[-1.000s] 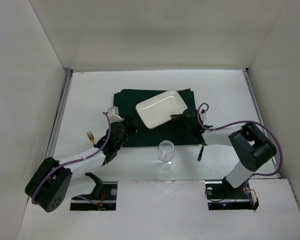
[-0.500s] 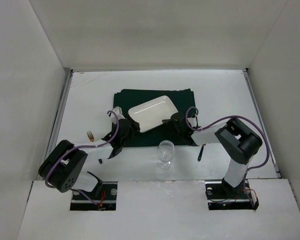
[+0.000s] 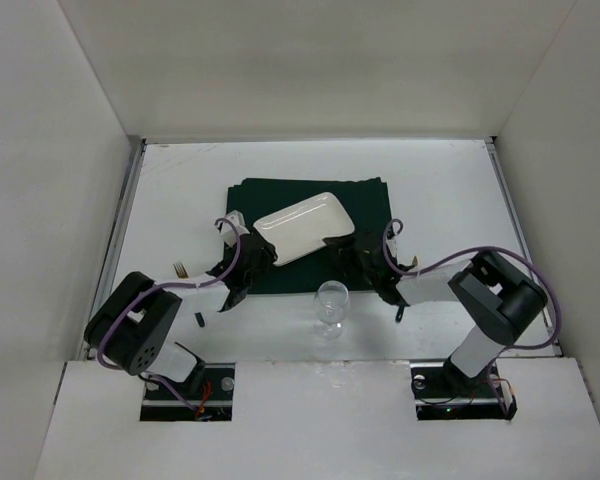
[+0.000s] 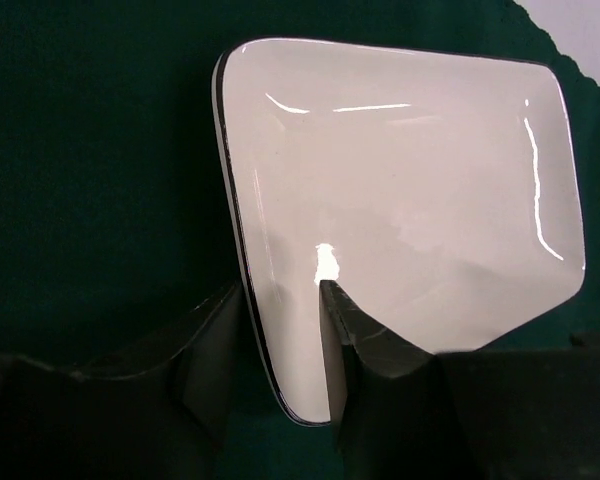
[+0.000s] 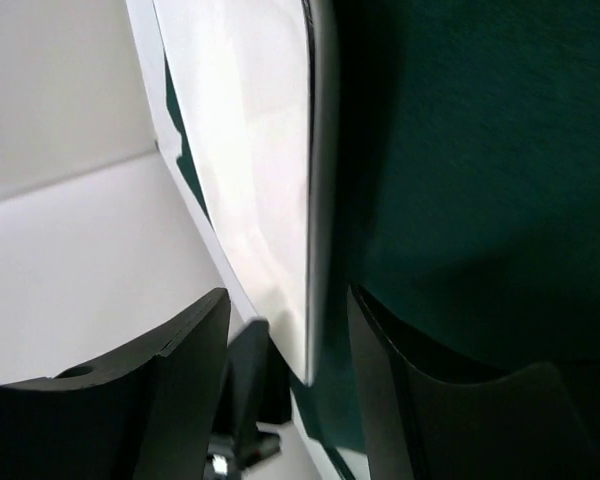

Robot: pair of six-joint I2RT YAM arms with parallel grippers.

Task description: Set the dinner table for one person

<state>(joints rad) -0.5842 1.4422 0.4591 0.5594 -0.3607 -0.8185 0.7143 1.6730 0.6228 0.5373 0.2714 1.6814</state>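
Observation:
A white rectangular plate [image 3: 302,222] lies askew on a dark green placemat [image 3: 365,200] in the middle of the dinner table [image 3: 450,190]. My left gripper [image 3: 263,252] is at the plate's near left corner. In the left wrist view this gripper [image 4: 280,290] is closing on the plate [image 4: 400,180], one finger on its upper face and the other against the outer rim. My right gripper [image 3: 340,245] stands open at the near right corner. The plate's edge [image 5: 305,200] runs between that gripper's [image 5: 288,295] fingers with a gap on each side.
A wine glass [image 3: 330,303] stands upright just in front of the placemat, between the two arms. A fork [image 3: 181,268] lies left of the left arm. A dark knife [image 3: 401,308] shows beside the right arm. Silver rails [image 3: 120,240] line the table's sides.
The plate has shifted left and a little nearer. My right gripper has opened off the plate's corner. The left fingers have closed in on the opposite corner.

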